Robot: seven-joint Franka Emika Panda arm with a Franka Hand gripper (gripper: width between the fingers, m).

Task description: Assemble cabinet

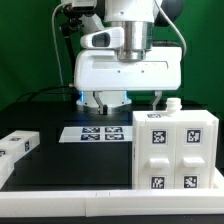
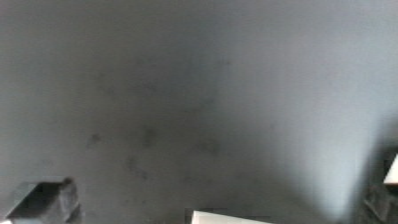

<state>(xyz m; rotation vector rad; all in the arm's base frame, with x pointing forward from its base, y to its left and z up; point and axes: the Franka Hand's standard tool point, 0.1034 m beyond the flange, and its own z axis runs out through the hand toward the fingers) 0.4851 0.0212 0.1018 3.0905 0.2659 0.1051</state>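
Note:
The cabinet body (image 1: 175, 150) is a white box with black-and-white tags on its front, standing on the black table at the exterior view's right. A small white knob (image 1: 168, 103) sticks up from its top. A loose white panel (image 1: 17, 148) with tags lies at the exterior view's left. My gripper (image 1: 108, 99) hangs behind the marker board, left of the cabinet body and apart from it. In the wrist view my gripper (image 2: 217, 195) is open and empty over bare dark table, two dark fingers (image 2: 45, 200) showing. A white corner (image 2: 240, 217) shows at the frame edge; I cannot tell what it is.
The marker board (image 1: 100, 133) lies flat at the middle of the table, below the gripper. A white rail (image 1: 90, 206) runs along the table's front edge. A green wall stands behind the arm.

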